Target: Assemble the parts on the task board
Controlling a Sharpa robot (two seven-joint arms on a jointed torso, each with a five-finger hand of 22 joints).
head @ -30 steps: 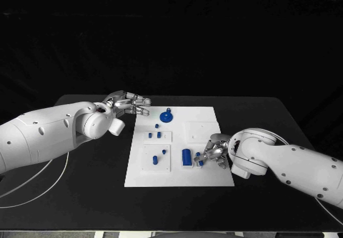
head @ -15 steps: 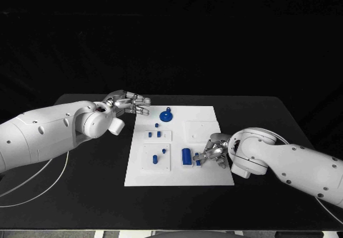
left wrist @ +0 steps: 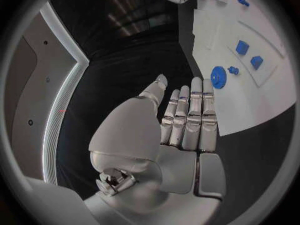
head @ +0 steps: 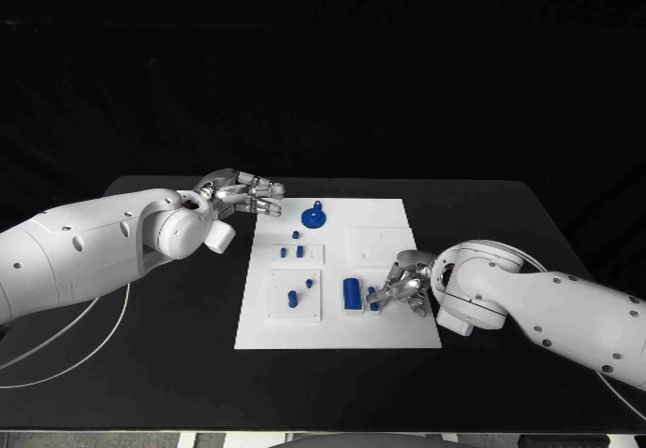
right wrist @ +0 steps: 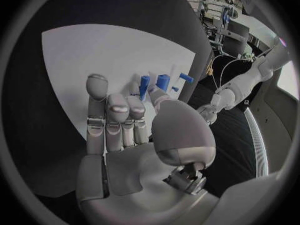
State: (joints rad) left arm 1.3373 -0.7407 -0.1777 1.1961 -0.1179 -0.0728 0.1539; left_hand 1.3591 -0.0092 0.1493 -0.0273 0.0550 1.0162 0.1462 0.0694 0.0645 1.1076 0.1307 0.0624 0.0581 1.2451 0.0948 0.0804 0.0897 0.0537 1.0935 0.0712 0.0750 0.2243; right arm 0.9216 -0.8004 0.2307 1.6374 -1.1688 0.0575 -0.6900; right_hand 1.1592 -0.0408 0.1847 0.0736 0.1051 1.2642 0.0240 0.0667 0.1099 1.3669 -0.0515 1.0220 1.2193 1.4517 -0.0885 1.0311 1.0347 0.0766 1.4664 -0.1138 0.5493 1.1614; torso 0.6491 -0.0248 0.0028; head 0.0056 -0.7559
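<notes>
Right hand (head: 402, 284) pinches a small blue part (head: 375, 299) over the task board (head: 377, 336).

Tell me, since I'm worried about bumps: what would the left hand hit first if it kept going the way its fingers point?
Probably the round blue part on the white board, just beyond the left hand's straight fingertips. The hand's height above the board is unclear.

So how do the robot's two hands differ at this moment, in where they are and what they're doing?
The left hand sits at the far left corner of the white board, off its edge over the black table; the right hand is over the board's near right part. The left hand's fingers lie straight and hold nothing; the right hand's fingers reach down beside the tall blue piece, though a grip can't be confirmed. Both are silver hands on white arms.
</notes>
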